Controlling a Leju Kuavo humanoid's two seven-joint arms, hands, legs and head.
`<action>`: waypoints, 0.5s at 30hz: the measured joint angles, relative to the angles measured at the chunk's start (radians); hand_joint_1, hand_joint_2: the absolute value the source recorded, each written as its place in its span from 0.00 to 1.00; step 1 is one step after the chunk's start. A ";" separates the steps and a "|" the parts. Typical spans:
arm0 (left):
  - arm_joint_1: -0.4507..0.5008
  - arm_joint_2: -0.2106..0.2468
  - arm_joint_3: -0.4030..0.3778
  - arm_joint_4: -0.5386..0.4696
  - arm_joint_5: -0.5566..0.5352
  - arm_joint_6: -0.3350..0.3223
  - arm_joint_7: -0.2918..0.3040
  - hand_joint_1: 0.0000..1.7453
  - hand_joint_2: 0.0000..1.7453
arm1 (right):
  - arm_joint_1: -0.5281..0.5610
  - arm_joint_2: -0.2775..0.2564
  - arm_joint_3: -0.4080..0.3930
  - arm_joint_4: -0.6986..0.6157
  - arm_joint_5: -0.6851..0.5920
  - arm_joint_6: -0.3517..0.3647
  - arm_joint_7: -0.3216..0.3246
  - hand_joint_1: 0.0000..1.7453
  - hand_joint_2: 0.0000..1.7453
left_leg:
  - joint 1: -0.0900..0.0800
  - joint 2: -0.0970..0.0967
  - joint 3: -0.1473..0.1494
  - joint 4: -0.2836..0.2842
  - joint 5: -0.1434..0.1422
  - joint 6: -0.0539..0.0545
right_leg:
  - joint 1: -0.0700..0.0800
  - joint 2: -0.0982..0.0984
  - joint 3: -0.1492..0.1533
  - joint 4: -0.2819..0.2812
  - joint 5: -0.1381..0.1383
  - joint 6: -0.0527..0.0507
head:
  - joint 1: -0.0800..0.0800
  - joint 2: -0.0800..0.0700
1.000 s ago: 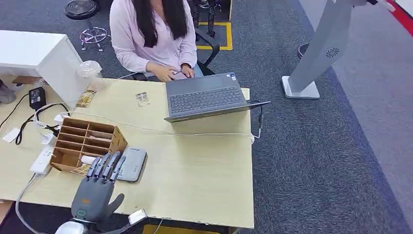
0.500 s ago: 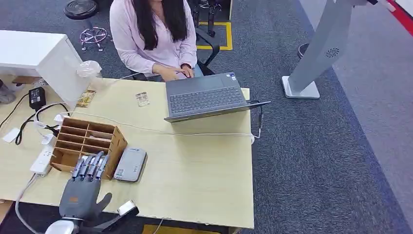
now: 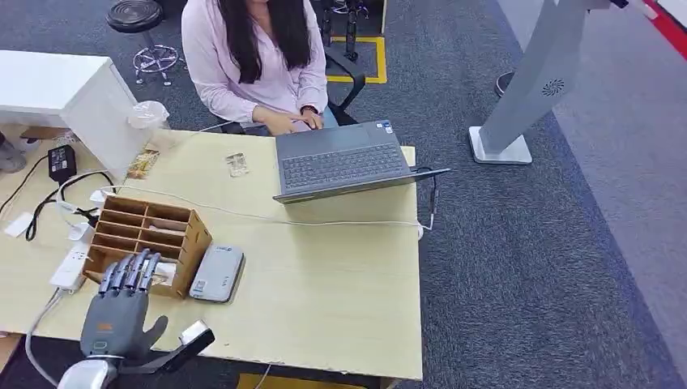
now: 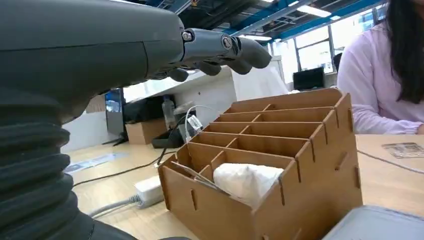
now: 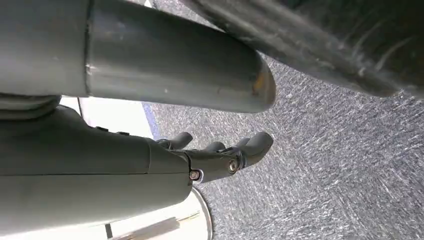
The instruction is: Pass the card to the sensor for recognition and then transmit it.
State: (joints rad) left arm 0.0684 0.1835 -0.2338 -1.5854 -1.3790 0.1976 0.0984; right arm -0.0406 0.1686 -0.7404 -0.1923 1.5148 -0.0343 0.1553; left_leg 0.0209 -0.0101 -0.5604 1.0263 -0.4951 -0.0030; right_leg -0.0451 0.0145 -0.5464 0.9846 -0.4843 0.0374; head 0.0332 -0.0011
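Wooden table (image 3: 340, 292): left hand (image 3: 117, 312) spread empty above divided box (image 3: 146, 235).

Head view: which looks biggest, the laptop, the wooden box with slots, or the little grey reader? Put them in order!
1. laptop, largest.
2. wooden box, in the middle.
3. grey reader, smallest.
All three sit on the same table, so the order looks safe.

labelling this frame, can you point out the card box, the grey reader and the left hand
card box (image 3: 180, 229), head view, top edge of its right wall
reader (image 3: 217, 273), head view, middle of its grey top
left hand (image 3: 112, 313), head view, back of the hand
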 joint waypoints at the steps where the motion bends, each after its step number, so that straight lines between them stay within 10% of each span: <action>1: -0.004 0.000 0.003 0.004 0.000 0.000 0.000 0.00 1.00 | 0.000 0.000 0.000 0.000 0.000 0.003 0.000 0.00 0.00 | 0.000 0.000 0.000 0.000 0.000 0.000 | 0.000 0.000 0.000 0.000 0.000 0.000 | 0.000 0.000; 15: -0.062 -0.005 0.049 0.057 -0.019 -0.021 0.013 0.00 1.00 | 0.000 0.000 0.001 0.000 0.002 0.013 -0.003 0.00 0.00 | 0.000 0.000 0.000 0.000 0.000 0.000 | 0.000 0.000 0.000 0.000 0.000 0.000 | 0.000 0.000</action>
State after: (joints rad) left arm 0.0068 0.1789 -0.1850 -1.5282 -1.3977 0.1766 0.1110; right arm -0.0408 0.1682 -0.7397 -0.1926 1.5171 -0.0210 0.1518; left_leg 0.0209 -0.0101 -0.5604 1.0263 -0.4950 -0.0031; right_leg -0.0451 0.0147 -0.5464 0.9847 -0.4842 0.0374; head 0.0332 -0.0011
